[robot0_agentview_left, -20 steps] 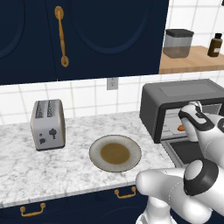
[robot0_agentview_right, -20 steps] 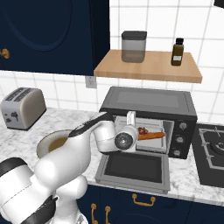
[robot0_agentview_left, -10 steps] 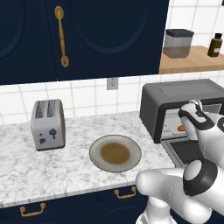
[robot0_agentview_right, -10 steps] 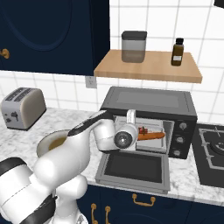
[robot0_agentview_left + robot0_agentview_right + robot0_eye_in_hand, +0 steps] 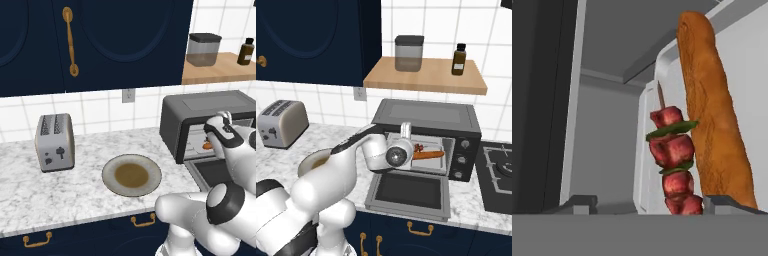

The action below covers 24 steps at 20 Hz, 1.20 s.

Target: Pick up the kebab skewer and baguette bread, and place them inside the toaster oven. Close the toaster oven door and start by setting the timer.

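Inside the toaster oven (image 5: 428, 137), kebab skewer (image 5: 674, 160) beside baguette bread (image 5: 712, 110); end effector (image 5: 647, 202) open

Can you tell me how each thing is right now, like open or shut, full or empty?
toaster oven door: open, folded down flat
toaster oven: holds both foods
baguette bread: inside the oven
kebab skewer: inside the oven, beside the baguette
plate: empty
toaster: slots empty
gripper: open, holding nothing
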{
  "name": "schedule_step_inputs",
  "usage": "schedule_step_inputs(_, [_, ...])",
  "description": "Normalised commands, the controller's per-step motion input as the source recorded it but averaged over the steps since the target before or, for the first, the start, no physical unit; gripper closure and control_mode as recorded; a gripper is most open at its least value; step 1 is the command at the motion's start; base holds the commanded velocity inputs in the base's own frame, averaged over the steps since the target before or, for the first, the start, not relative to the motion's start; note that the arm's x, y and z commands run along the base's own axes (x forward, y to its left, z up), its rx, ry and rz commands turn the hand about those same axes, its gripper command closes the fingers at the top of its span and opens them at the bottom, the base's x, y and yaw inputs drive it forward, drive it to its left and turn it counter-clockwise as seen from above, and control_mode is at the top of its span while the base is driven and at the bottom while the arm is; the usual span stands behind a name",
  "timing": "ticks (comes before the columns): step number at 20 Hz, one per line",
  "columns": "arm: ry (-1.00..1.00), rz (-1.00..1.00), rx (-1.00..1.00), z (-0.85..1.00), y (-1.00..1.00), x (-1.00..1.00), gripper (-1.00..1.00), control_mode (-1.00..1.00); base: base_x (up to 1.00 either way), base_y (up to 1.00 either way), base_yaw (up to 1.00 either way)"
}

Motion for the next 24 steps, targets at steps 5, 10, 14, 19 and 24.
schedule_step_inputs(5, [0.03,0.0,0.0,0.32,-0.22,-0.51,-1.0,-1.0,0.0,0.0,0.0])
schedule_step_inputs(10, [0.05,0.01,-0.01,0.44,-0.42,-0.61,-1.0,-1.0,0.0,0.0,0.0])
schedule_step_inputs(14, [-0.02,0.15,-0.17,-0.02,-0.54,-0.52,-1.0,-1.0,0.0,0.0,0.0])
schedule_step_inputs(19, [0.0,0.31,-0.36,-0.47,-0.12,-0.27,-1.0,-1.0,0.0,0.0,0.0])
schedule_step_inputs(24, [0.03,0.42,-0.44,-0.57,0.0,-0.29,-1.0,-1.0,0.0,0.0,0.0])
